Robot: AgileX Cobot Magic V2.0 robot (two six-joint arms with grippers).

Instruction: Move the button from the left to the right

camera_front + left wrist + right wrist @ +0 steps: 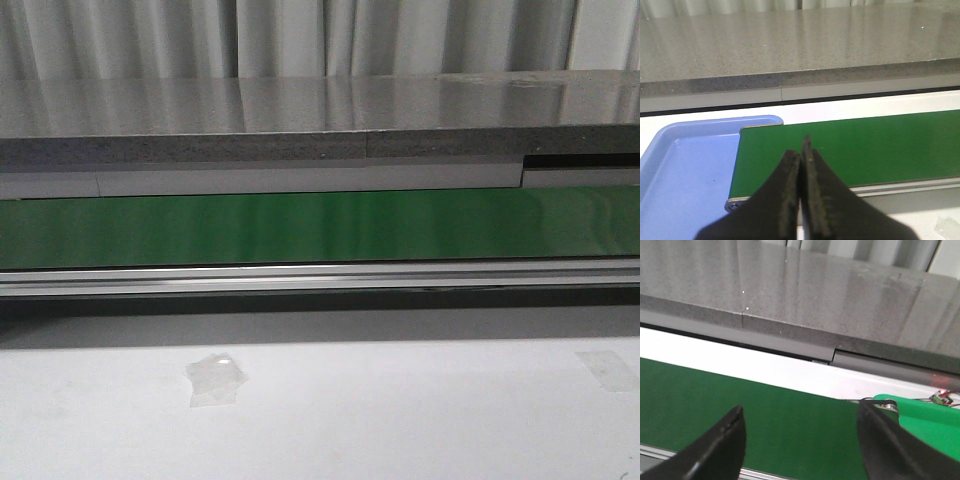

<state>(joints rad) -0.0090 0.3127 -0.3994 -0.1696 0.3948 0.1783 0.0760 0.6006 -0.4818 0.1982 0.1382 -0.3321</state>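
**Green belt under both grippers, no button in sight**

Grey speckled stone [300, 125], polished enough to mirror the pleated curtains [280, 35], forms the long ledge behind a smooth matte green conveyor belt [320, 228]. Left gripper [802, 155]: its two dark, tapered, rough-edged fingers are pressed together at the tips with nothing between them, hanging over the belt's end. Just beside that end lies a shallow blue plastic tray [670, 165] with rounded corners. Right gripper [800, 440]: its black curved fingers stand wide apart, empty, above the belt. A ribbed aluminium rail [320, 278] edges the belt; in front, crinkled clear tape [215, 378] sticks to the white table [400, 420]. The button appears in none of the views.
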